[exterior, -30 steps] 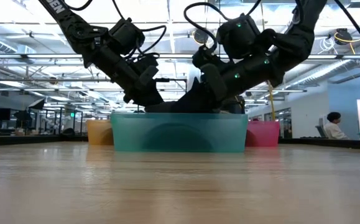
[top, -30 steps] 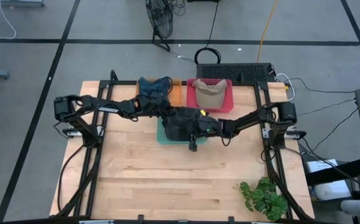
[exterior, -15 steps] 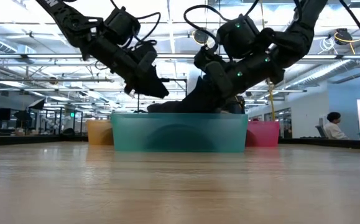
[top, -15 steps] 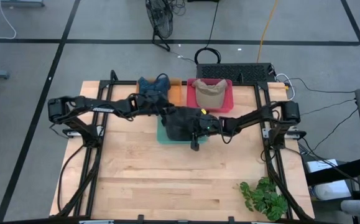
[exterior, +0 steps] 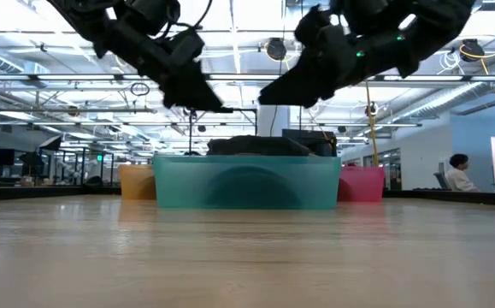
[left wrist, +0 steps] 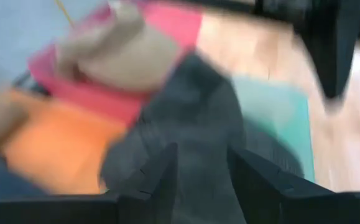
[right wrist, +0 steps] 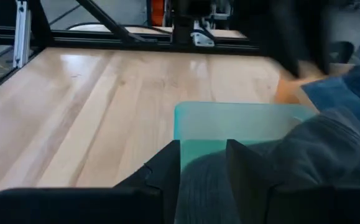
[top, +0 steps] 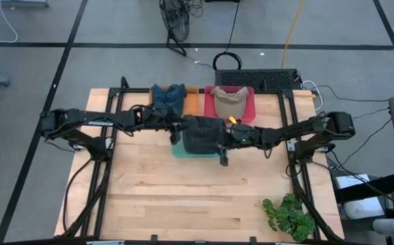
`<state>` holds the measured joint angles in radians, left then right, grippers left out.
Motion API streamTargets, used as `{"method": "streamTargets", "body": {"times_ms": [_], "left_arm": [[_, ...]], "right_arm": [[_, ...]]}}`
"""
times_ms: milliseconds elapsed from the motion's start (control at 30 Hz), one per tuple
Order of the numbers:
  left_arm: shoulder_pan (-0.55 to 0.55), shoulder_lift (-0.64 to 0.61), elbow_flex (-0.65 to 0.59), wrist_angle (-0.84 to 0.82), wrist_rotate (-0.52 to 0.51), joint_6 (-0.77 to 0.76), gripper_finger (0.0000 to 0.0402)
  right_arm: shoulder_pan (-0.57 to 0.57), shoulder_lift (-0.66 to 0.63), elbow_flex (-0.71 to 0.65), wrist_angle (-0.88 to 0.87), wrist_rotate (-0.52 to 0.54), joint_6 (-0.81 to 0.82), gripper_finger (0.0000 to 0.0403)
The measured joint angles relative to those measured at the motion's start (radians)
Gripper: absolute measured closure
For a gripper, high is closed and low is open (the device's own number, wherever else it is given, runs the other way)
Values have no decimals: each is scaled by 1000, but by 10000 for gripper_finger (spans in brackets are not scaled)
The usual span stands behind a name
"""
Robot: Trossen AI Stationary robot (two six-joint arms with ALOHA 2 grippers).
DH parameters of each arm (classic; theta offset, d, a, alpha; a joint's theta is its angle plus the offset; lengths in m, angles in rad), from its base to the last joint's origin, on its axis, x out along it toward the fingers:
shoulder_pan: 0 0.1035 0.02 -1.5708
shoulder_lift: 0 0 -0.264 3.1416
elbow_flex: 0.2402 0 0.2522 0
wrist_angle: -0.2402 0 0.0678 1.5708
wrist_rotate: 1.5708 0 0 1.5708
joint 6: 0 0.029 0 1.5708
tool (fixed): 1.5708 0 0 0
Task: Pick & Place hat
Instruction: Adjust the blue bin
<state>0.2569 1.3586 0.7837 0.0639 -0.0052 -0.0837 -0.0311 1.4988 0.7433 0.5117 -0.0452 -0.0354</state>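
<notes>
Dark grey hat (top: 201,134) lying in the teal bin (top: 177,149) near the table's far middle, crown just topping the bin's rim in the low view (exterior: 256,145); held by neither gripper.

Left gripper (top: 177,126) poised over the bin's left far corner, above the hat, fingers (left wrist: 161,171) parted with nothing between them; right gripper (top: 218,135) poised over the bin's right side, fingers (right wrist: 167,165) likewise parted and empty; both clear of the hat in the low view, left (exterior: 204,98) and right (exterior: 273,92) hanging above the bin (exterior: 245,181).

Behind the teal bin, a red bin (top: 248,109) holding a tan cap (top: 228,101); beside it an orange bin (top: 192,102); a blue denim hat (top: 167,95) at the orange bin's left end.

Light butcher-block table (top: 183,197) with black frame rails along both sides; green leafy plant (top: 288,216) at the near right corner; black box (top: 254,78) at the far edge with a looped black cable (top: 228,60); grey floor (top: 33,68) crossed by dark lines, a yellow cable (top: 288,30) running away, a fan (top: 175,20) standing beyond.

Across the table in the low view, an open office with ceiling trusses and lights; a seated person (exterior: 459,174) at far right.

White lettering on the left arm, too small to read.
</notes>
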Motion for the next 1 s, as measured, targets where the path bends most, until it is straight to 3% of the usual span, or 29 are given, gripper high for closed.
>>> {"method": "streamTargets", "body": {"times_ms": [100,233,333,533,733,833,1000], "left_arm": [[-13,-9,0,-138,-4,-6,252],[-32,-12,0,-326,-3,-39,252],[-45,3,0,-381,-44,-53,252],[-44,20,-2,-398,-68,-64,252],[-87,-13,-2,-387,60,-186,252],[-167,-13,0,-252,45,-230,253],[-363,14,-1,-224,-34,-82,274]], "right_arm": [[0,-45,-33,-38,55,-3,291],[-12,-131,-51,-178,211,-21,291],[-23,-207,-69,-244,282,-18,291],[-63,-307,-137,-305,264,65,291],[-71,-340,-162,-358,38,67,291],[-11,-334,-161,-385,57,55,291],[129,-332,-162,-395,196,39,291]]}}
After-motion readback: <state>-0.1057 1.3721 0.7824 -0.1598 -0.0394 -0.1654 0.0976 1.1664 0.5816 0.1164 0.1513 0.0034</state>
